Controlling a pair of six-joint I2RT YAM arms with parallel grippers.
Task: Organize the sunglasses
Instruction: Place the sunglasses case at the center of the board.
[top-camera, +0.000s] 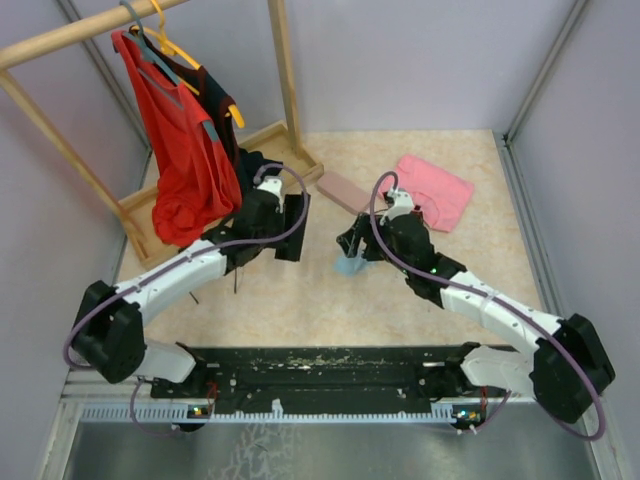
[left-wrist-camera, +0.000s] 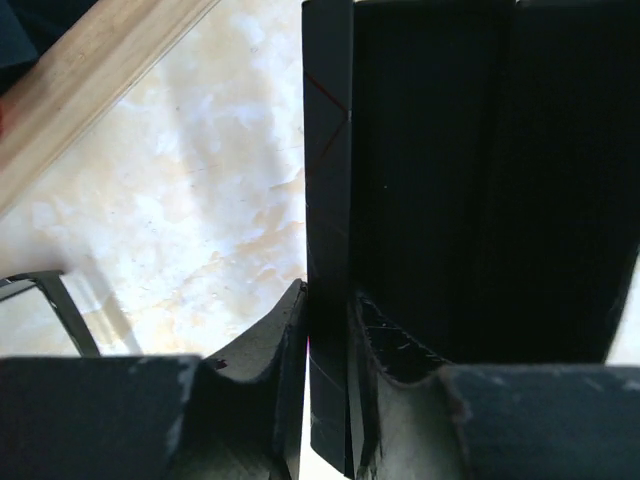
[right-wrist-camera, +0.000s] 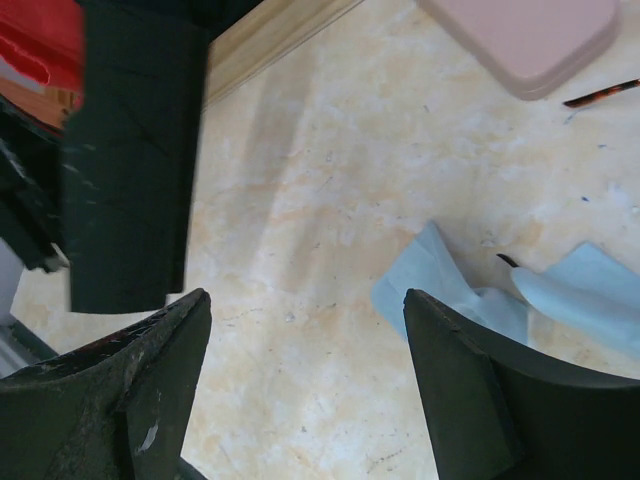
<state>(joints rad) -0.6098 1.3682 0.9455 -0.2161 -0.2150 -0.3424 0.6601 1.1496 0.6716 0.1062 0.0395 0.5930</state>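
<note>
- one thin wall of the black case (left-wrist-camera: 450, 180) is pinched in the left gripper (left-wrist-camera: 328, 305), its jaws narrow.
- we see the right gripper (right-wrist-camera: 305, 370) spread wide, holding nothing, above the table (right-wrist-camera: 330, 200) beside a light blue cloth (right-wrist-camera: 450, 290).
- of the sunglasses (right-wrist-camera: 602, 93) we see a reddish-brown arm, lying just beside the pink case (right-wrist-camera: 520, 35), and the black pair's arms.
</note>
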